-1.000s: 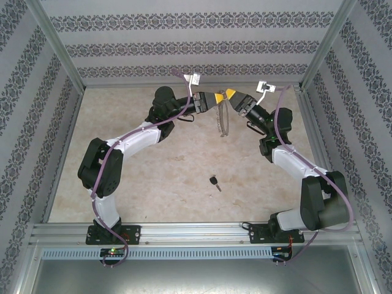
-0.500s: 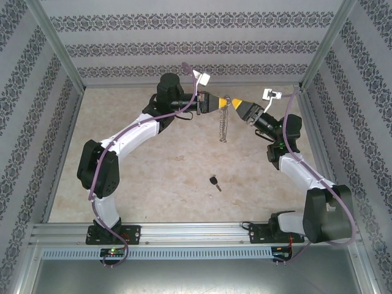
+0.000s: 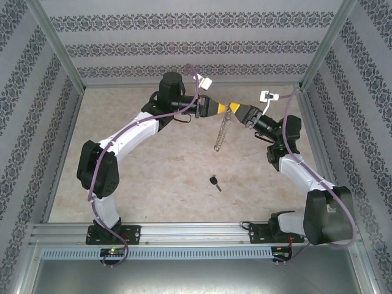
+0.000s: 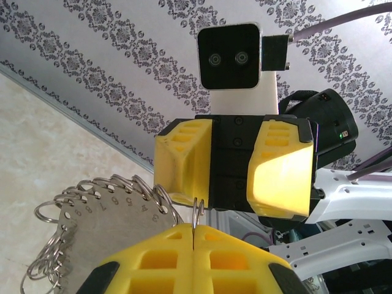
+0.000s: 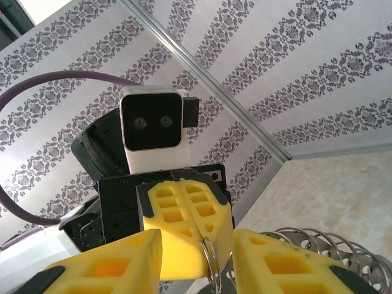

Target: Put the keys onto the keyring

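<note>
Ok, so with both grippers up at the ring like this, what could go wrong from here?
1. The left gripper pinches the keyring only by its thin wire edge; a nudge might pull it free and drop it.
2. The right gripper, jaws open around that same spot, sits nose to nose with the left one; their fingertips could clash as it closes.
3. The key lies on the table with both arms busy above.

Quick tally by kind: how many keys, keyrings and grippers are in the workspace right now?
Keys: 1, the black-headed key lying on the table.
Keyrings: 1, the keyring hanging from the left gripper.
Grippers: 2, with the right gripper facing the left.
Total: 4.
</note>
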